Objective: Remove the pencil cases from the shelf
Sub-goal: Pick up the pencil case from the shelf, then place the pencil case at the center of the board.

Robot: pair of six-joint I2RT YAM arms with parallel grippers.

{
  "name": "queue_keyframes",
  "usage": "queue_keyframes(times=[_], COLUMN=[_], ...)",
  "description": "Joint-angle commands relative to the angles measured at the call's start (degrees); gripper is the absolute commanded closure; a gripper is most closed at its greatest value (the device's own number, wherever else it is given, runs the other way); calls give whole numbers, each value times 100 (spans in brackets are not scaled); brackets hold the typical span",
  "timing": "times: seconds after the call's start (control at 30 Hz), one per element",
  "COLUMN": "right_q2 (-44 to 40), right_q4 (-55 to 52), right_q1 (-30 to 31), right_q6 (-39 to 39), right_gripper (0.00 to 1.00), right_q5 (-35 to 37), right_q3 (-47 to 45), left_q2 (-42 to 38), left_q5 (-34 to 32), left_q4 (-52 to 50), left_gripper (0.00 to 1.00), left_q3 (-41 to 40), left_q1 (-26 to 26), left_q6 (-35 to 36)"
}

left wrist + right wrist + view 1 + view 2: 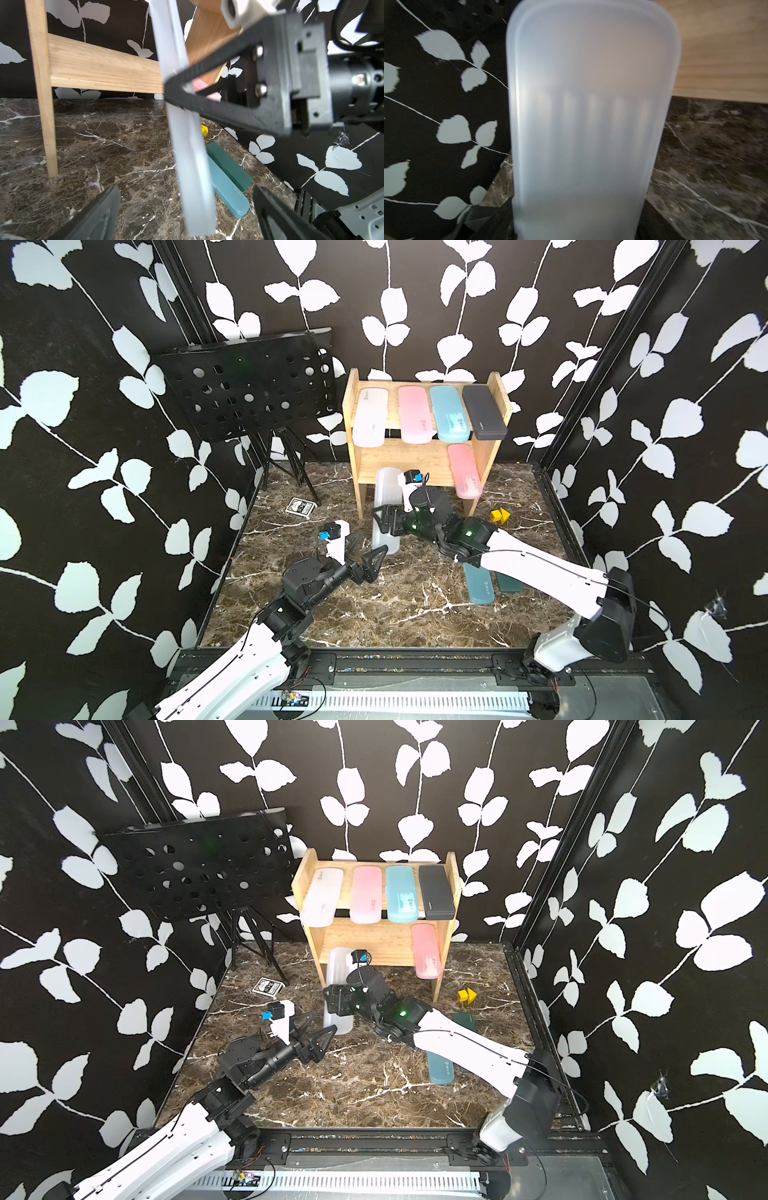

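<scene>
Both top views are looking down from the near edge over the whole dark marble bench. The wrist cameras are sharing the frosted white plastic pencil case: left from low nearby, right very close.

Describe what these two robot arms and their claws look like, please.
Both arms, left arm and right arm, have white shells, black joints and a thin black cable along them. A green light glows on the right one. The left gripper and right gripper are black, with triangular open-frame fingers.
</scene>
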Motion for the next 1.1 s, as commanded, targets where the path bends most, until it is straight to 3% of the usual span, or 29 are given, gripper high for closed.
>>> queue_keyframes(times=[0.0,0.17,0.33,0.73,1.07], right_q2=[-522,-753,-376,738,965], right_q4=[-1149,-1957,-2297,-2220,-1969], right_q1=[-228,-592,-627,-875,-1184], right_q6=[-199,-18,119,258,125], right_gripper=[37,38,38,37,35], right_q5=[269,-266,-446,-34,-41], right_q3=[-331,-1315,-1697,-1978,-2205], left_q2=[-220,-311,-199,-188,-185], left_q5=[-350,-651,-704,-722,-734], left_q4=[-231,-565,-570,-643,-619], left_gripper=[1,1,1,1,1], left_q3=[123,179,171,22,-57], left_q1=[-22,-22,-21,-18,-12], left_q6=[140,221,166,21,-36])
